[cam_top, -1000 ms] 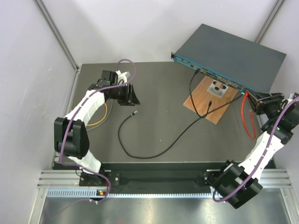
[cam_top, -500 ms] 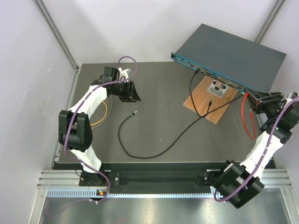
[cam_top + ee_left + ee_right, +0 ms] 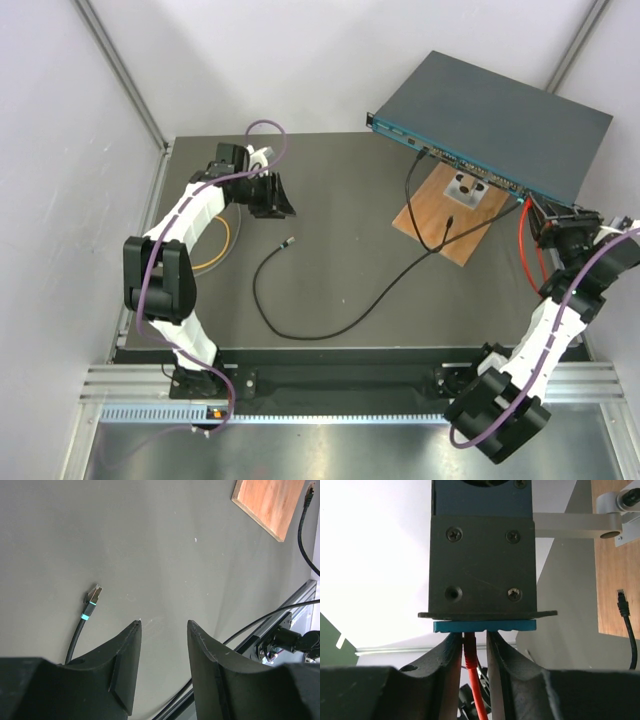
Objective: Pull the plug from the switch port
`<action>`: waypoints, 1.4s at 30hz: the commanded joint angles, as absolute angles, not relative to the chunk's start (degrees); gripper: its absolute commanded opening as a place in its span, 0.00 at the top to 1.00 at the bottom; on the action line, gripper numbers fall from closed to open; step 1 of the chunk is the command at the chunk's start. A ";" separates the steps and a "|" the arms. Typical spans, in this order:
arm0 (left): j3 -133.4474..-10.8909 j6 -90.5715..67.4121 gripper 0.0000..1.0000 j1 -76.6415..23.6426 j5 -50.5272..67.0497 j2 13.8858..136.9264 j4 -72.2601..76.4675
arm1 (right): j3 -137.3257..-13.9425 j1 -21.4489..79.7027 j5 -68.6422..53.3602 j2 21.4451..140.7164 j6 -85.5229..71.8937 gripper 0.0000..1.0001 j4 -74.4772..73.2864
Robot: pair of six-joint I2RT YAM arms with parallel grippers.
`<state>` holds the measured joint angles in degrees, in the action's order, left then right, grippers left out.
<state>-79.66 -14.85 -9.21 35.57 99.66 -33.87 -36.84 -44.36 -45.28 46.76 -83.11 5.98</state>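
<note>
The plug (image 3: 527, 203), red, sits in the end socket of the switch (image 3: 490, 115), over the table's (image 3: 340, 180) far right corner. From above, your right gripper (image 3: 541, 213) noses up to that teal face; the left gripper (image 3: 275, 195) hovers well apart. Left wrist: fingers (image 3: 125, 665) spread, empty, beside a loose black cable end (image 3: 91, 600). Right wrist: fingers (image 3: 447, 655) bracket the plug, lined up for a straight pull. They're not pinching yet.

This is a robotics laboratory test cell: a dark table (image 3: 340, 200) stands enclosed by plain white panels (image 3: 60, 150) in aluminium framing (image 3: 120, 70). A left arm (image 3: 190, 215) and a right arm (image 3: 560, 310) are bolted to an aluminium rail (image 3: 330, 382) at the table's near edge. A network switch (image 3: 500, 120) with patch cables (image 3: 254, 290) sits at the far right corner.
</note>
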 commanded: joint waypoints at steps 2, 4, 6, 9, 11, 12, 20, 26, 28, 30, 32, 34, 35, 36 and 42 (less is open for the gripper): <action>-79.19 -13.80 0.54 -8.61 37.18 97.65 -33.66 | -37.34 -44.65 -39.64 49.39 -83.60 0.74 4.14; -79.10 -13.80 0.54 -8.61 37.18 97.30 -33.58 | -39.89 -44.74 -40.08 51.49 -82.62 0.72 2.55; -78.92 -13.80 0.54 -8.61 37.18 97.21 -33.57 | -41.13 -44.65 -39.73 52.12 -82.62 0.70 2.37; -78.93 -13.71 0.54 -8.53 36.91 97.12 -33.58 | -42.97 -44.30 -39.29 53.69 -82.45 0.69 2.03; -79.01 -13.62 0.54 -8.44 36.83 97.12 -33.66 | -47.09 -42.99 -38.16 55.45 -77.30 0.70 -5.04; -79.10 -13.54 0.54 -8.35 36.74 97.21 -33.84 | -48.24 -42.20 -37.62 55.98 -76.04 0.70 -6.14; -79.45 -13.45 0.54 -8.09 36.39 97.47 -34.01 | -49.31 -37.18 -31.47 56.60 -76.55 0.86 -7.47; -79.37 -13.36 0.53 -7.82 36.56 97.74 -34.01 | -49.31 -37.61 -31.98 56.77 -75.50 1.00 -10.97; -79.28 -13.36 0.54 -7.74 36.56 97.73 -34.10 | -49.74 -37.88 -34.09 57.30 -75.41 1.00 -15.79; -79.28 -13.19 0.54 -7.73 36.56 97.56 -34.19 | -53.07 -38.32 -34.89 58.27 -71.91 1.00 -24.13; -78.84 -13.18 0.54 -7.65 36.39 97.47 -34.19 | -57.90 -39.02 -35.42 59.76 -67.87 1.00 -31.61; -78.23 -13.27 0.54 -7.65 36.47 97.29 -33.58 | -59.67 -40.25 -36.81 61.25 -65.49 1.00 -33.31; -78.05 -13.36 0.54 -7.56 36.56 97.21 -33.57 | -59.94 -40.60 -38.39 61.96 -64.43 1.00 -35.40; -78.05 -13.36 0.54 -7.56 36.74 97.21 -33.40 | -60.12 -40.69 -39.19 62.48 -63.38 1.00 -35.33; -77.26 -13.36 0.54 -7.38 36.38 96.42 -33.23 | -66.61 -41.92 -42.79 66.97 -55.56 1.00 -46.49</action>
<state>-78.19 -14.76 -7.81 35.73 99.48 -33.93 -64.64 -42.70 -42.48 62.02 -62.22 -33.76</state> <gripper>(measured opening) 0.462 0.055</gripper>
